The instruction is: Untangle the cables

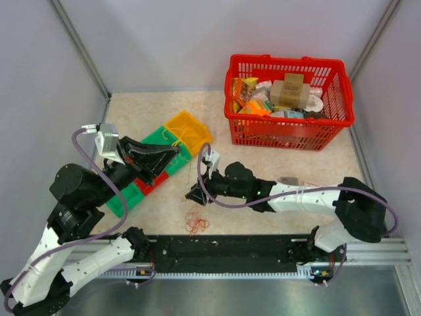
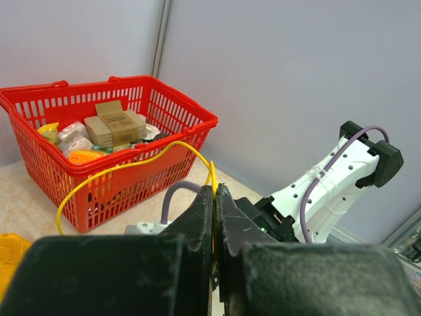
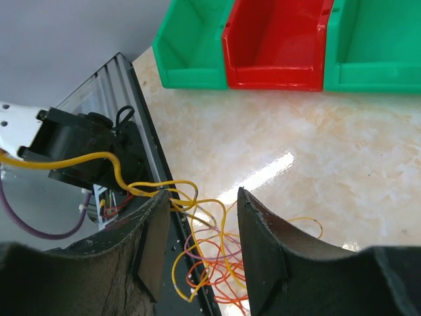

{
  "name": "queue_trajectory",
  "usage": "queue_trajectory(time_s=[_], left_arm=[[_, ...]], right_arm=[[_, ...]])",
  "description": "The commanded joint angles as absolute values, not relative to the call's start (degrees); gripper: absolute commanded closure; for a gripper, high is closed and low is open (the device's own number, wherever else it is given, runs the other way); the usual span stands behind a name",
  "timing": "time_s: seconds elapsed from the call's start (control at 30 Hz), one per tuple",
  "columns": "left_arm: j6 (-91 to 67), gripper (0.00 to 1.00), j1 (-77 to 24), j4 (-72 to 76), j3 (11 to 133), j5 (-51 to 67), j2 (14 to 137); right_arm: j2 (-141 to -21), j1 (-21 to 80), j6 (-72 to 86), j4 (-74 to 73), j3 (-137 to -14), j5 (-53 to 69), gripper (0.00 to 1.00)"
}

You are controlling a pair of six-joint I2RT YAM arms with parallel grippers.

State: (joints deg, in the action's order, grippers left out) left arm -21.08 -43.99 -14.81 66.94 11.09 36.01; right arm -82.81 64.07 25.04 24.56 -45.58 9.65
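The cables (image 1: 195,222) are a small tangle of thin orange, yellow and reddish loops on the table by the front rail. My left gripper (image 1: 175,151) hangs over the bins, shut on a yellow cable (image 2: 131,163) that arcs away from its fingertips (image 2: 215,187). My right gripper (image 1: 195,196) hovers well above the table and is open. Yellow loops lie between its fingers (image 3: 200,197), and one strand runs across the left finger (image 3: 154,217).
A row of green, red and yellow bins (image 1: 164,158) lies diagonally at the left, also seen as a red bin (image 3: 276,39) between green ones. A red basket (image 1: 289,128) full of packets stands at the back right. The black rail (image 1: 223,250) borders the tangle.
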Motion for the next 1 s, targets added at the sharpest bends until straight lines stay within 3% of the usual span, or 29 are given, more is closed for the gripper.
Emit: queue_trajectory(time_s=[0.0,0.1,0.23,0.3,0.53,0.7,0.97], left_arm=[[-21.53,1.00,-44.12,-11.78,66.97,11.60,36.04],[-21.53,1.00,-44.12,-12.22,67.24,11.51,35.86],[-20.92,1.00,-44.12,-13.27,68.11,11.16,36.12],[-20.31,1.00,-44.12,-13.62,68.55,10.73,35.95],[-14.52,1.00,-44.12,-18.28,74.35,5.28,33.50],[-9.94,1.00,-44.12,-20.12,77.60,-1.82,30.94],[-8.61,1.00,-44.12,-17.67,74.80,-6.94,27.60]], right_arm=[[-85.95,64.77,23.21,27.95,-49.30,11.16,0.57],[-86.13,65.04,22.24,28.12,-49.66,11.16,0.68],[-85.70,64.95,23.29,26.99,-49.05,8.01,0.93],[-84.91,65.04,24.86,26.28,-46.95,3.28,0.99],[-81.30,62.68,34.70,18.39,-38.86,-14.22,1.00],[-78.15,54.42,42.70,14.94,-29.73,-13.02,1.00],[-68.22,47.20,42.71,8.02,-21.01,-16.34,1.00]])
